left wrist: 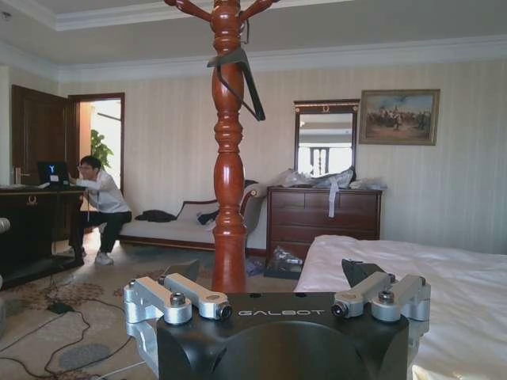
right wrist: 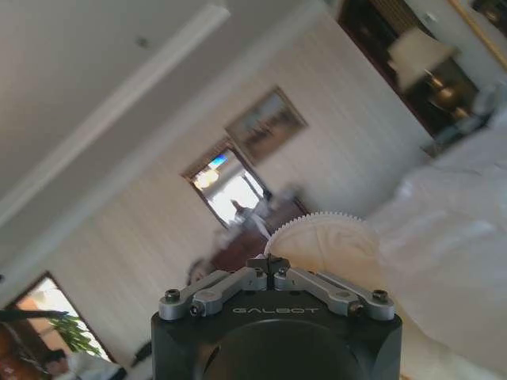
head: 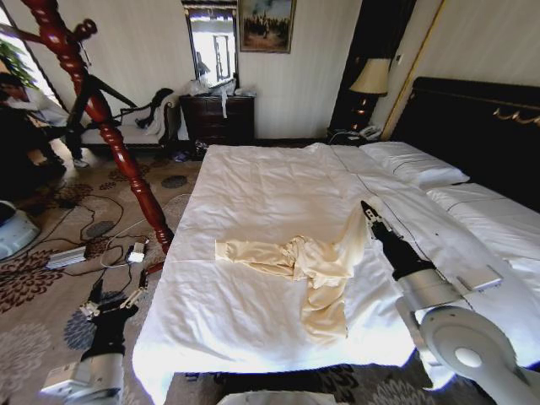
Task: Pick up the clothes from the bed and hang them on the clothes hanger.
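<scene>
We have the right pincer [head: 369,207] closed on one sleeve end of the cream shirt [head: 316,266], which trails leftward across the bed [head: 253,186] toward the open, empty left pincer [head: 114,302] beside it.

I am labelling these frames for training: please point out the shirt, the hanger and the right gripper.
shirt [head: 316,260]: head view, crumpled middle on the bed.
hanger [left wrist: 247,77]: left wrist view, black arm, hung on the wooden stand.
right gripper [head: 369,207]: head view, fingers shut on the shirt's raised end.
</scene>
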`<state>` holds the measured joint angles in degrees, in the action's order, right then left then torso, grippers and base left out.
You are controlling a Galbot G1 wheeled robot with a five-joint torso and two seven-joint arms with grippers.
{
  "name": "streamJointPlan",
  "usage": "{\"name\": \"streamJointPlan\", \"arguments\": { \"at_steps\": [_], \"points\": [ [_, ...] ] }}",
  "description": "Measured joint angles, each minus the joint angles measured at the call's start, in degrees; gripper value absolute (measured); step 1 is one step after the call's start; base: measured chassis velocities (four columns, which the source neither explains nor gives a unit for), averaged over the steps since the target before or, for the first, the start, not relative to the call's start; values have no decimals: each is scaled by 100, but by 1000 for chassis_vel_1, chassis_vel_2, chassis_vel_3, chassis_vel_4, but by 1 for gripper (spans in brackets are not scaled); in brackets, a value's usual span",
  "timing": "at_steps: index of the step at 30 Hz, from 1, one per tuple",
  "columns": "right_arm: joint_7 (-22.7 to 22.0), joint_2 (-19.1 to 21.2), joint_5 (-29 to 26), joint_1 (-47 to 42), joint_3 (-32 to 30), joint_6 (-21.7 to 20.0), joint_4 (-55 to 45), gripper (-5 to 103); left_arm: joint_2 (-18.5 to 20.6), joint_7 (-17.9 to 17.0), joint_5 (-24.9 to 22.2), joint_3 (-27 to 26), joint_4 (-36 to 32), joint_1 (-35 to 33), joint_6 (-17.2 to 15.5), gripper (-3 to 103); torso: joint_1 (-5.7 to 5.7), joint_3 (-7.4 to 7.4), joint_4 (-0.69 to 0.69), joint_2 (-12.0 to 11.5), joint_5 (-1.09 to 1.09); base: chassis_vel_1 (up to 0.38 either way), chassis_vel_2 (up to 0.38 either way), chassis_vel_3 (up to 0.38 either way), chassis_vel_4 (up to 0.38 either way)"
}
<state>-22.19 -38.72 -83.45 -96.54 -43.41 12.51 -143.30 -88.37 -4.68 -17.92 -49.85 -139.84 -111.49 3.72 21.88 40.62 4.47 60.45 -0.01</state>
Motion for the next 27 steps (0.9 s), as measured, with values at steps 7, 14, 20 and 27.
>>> {"name": "streamJointPlan", "arguments": {
  "at_steps": [7, 14, 20, 27],
  "points": [
    [-1617, -517, 75, -296, 909, -349, 59, 0, -3, -2, 58, 15, 34, 10, 0, 100, 0, -1, 0, 0, -1, 0, 0, 0, 0],
    [-2540, -707, 1098, -245, 1168, -479, 1102, 0, 1, -5, 67, 18, 126, 47, -1, 100, 0, 0, -1, 0, 2, 0, 0, 0, 0],
    [-2840, -705, 2471, -225, 1122, -745, 1735, 14, -11, -8, 109, 43, 197, 74, -1, 100, 0, 0, 0, 0, 1, 0, 0, 0, 0],
    [-3868, -690, 4013, -217, 952, -1700, 1847, 41, -28, -10, 177, 72, 238, 86, -1, 100, 0, 0, 0, 0, 0, 0, 0, 0, 0]
  ]
}}
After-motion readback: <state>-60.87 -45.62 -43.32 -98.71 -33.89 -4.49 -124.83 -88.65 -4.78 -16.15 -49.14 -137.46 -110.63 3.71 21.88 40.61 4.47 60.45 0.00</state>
